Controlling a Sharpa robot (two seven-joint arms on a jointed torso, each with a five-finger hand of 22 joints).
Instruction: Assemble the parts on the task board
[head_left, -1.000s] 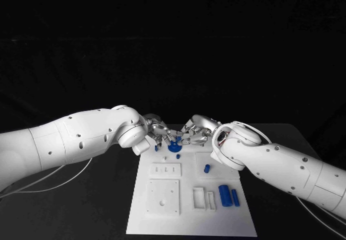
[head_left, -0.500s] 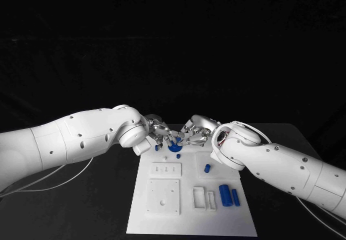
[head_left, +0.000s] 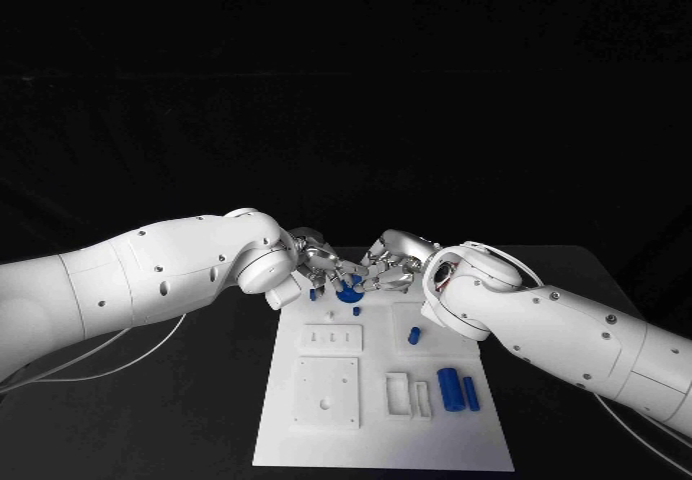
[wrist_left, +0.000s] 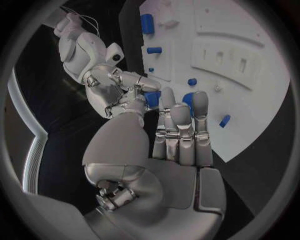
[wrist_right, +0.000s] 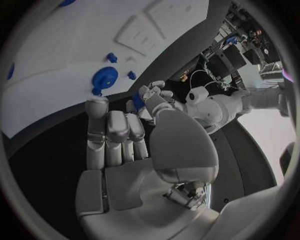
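Board: white plate lying mid-table in front of me, long side running away from me.

My left hand: at the board's far edge, reaching in from my left. Its fingers are curled toward the right hand's, tips close together. From the left wrist view, my fingers stand side by side with a blue piece just past their tips; I cannot tell whether they grip it.

My right hand: at the same far edge, facing the left, fingertips nearly meeting it. From the right wrist view a small blue piece sits at the tips where the two hands meet; which hand holds it, I cannot tell.

Disc: round blue part on the board's far end, directly beneath both sets of fingertips.

Small pegs: short blue parts just nearer me than the disc.

Short cylinder: blue, mid-board on the right side.

Two long cylinders: blue, lying side by side near the board's right edge, closer to me.

White fixtures: raised blocks on the left half.
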